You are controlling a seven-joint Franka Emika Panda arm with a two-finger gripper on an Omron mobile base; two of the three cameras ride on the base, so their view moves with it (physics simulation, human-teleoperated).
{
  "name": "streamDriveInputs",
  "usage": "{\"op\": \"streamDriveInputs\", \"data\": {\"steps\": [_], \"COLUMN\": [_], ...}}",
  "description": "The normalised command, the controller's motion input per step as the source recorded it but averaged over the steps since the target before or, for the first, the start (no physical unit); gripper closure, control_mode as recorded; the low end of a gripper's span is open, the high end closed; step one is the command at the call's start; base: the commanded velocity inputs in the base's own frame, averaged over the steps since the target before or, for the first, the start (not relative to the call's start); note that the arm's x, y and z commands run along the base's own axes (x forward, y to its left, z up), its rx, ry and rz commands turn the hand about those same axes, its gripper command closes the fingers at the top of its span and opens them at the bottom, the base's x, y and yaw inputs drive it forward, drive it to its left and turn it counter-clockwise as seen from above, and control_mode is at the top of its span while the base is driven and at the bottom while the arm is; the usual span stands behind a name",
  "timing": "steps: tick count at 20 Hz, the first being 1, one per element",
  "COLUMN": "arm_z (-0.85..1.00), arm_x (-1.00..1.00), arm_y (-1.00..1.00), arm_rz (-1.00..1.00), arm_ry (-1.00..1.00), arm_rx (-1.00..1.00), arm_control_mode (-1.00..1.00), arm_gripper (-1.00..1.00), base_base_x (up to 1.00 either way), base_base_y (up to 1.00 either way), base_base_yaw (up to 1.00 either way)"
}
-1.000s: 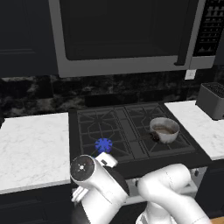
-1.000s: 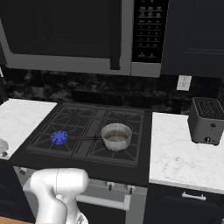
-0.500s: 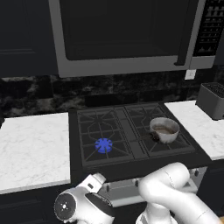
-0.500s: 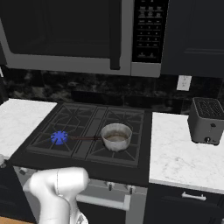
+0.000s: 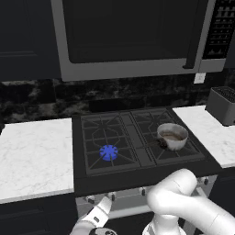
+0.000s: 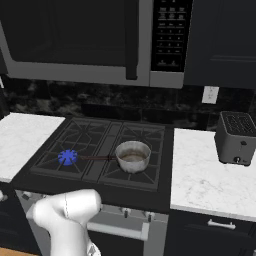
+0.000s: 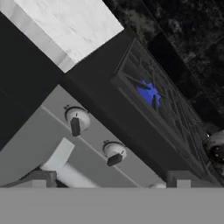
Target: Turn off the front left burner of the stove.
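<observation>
Blue flame glows at the centre of the front left burner (image 5: 109,152), a small round disc with short rays, sitting under a black square grate whose prongs run out from the middle. We see the same blue spot from the right base camera (image 6: 68,157) and, tilted, from the hand camera (image 7: 149,94). The burner lies at the near left corner of the stove (image 5: 137,181), a wide black cooktop with four grates and a centre strip, set between two white marble desk tops (image 5: 34,156). The other three grates show no blue.

On the front right grate stands a small metal pot (image 5: 172,136) with a dark handle pointing toward the centre strip; from the right base camera the handle reaches nearly to the lit burner.

Below the cooktop, the silver front panel carries small round knobs. In the hand view we see two of them close up: the left knob (image 7: 76,120) and the next knob (image 7: 114,153), each with a dark pointer tab, and a pale bar handle (image 7: 65,170) beneath them.

The hand (image 5: 98,218) hangs low in front of the stove's left side, beneath the panel edge, near the knobs but touching none. We cannot tell whether its fingers are apart or together.

A grey-framed microwave (image 5: 128,36) hangs above, and a dark toaster (image 6: 236,138) sits on the right desk top.
</observation>
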Motion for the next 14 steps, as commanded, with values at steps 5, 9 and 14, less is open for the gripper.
{"op": "streamDriveInputs", "data": {"steps": [5,9,14], "arm_z": [-0.14,-0.14,-0.1], "arm_x": [0.03,0.12,0.28], "arm_y": [-0.15,-0.31,-0.3], "arm_rz": [0.02,0.07,0.11], "arm_ry": [-0.23,-0.1,-0.05], "arm_rx": [0.19,0.05,0.0], "arm_control_mode": [-1.0,-1.0,-1.0], "arm_gripper": [-1.0,-1.0,-1.0], "base_base_x": [0.0,0.0,0.0], "base_base_y": [0.0,0.0,0.0], "base_base_yaw": [0.0,0.0,0.0]}}
